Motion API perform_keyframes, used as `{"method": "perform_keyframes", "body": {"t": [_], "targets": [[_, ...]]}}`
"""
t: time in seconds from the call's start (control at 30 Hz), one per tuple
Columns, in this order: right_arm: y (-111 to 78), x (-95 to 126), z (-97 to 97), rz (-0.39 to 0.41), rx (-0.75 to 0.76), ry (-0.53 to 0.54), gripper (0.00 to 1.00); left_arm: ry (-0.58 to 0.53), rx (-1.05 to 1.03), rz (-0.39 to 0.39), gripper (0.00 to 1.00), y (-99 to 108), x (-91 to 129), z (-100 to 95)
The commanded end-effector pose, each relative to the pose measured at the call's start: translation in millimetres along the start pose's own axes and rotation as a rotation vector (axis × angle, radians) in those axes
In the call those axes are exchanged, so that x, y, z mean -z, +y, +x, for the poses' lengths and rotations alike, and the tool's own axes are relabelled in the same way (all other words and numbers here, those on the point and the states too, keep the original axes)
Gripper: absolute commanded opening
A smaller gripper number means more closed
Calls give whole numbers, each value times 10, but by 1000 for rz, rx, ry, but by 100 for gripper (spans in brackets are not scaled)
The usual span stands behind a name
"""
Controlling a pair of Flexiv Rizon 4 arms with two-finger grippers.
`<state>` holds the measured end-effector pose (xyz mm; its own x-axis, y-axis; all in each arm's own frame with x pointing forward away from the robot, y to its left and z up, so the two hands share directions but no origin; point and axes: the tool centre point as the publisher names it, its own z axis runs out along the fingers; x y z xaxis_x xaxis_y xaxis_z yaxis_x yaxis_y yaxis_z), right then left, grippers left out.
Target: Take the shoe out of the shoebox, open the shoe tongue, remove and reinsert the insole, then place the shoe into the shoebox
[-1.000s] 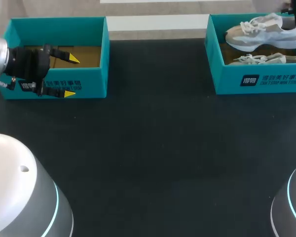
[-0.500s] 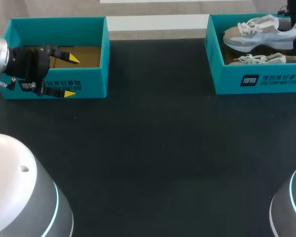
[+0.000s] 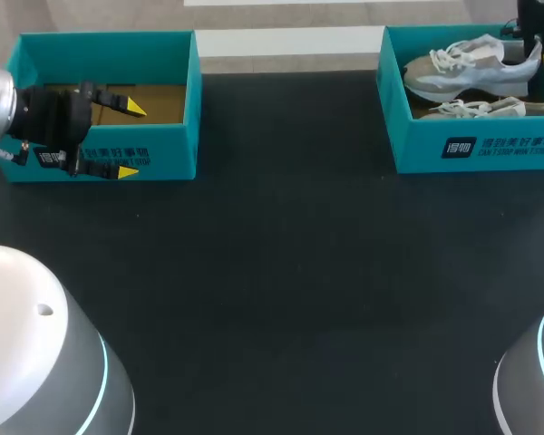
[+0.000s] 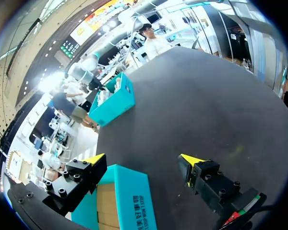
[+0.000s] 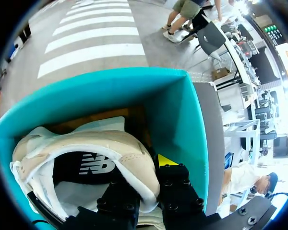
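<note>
Beige shoe point(image 3: 471, 65): soft mesh and suede-like upper, white laces, thick pale sole. Its padded heel collar is pinched in the right pincer point(image 3: 537, 47), and the toe points away from it.
Change: in the last second, pincer and shoe have moved together a little down and toward the middle of the box. I judge the putting-in has begun, and the shoe is already between the walls.
Right shoebox point(image 3: 408, 127): teal cardboard with stiff straight walls, standing around the pincer.
Second shoe point(image 3: 485, 109): lies below the held one.
Left pincer point(image 3: 130, 140): spread and unmoved, its fingers astride the front wall of the left shoebox point(image 3: 100, 43).
Counter point(image 3: 290, 272): dark, matte, flat.
</note>
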<state>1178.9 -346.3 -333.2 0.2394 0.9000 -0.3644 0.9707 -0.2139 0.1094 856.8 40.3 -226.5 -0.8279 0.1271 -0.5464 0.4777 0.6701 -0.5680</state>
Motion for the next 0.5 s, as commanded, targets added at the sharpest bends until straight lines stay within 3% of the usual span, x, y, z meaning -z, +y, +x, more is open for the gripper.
{"method": "perform_keyframes", "body": {"t": [0.03, 0.5], "targets": [[5, -37, 27, -8, 1, -1, 0, 3, -1, -3, 100, -2, -3, -3], [-87, -228, 69, 14, -1, -3, 0, 3, -1, -3, 100, -2, -3, -3]]}}
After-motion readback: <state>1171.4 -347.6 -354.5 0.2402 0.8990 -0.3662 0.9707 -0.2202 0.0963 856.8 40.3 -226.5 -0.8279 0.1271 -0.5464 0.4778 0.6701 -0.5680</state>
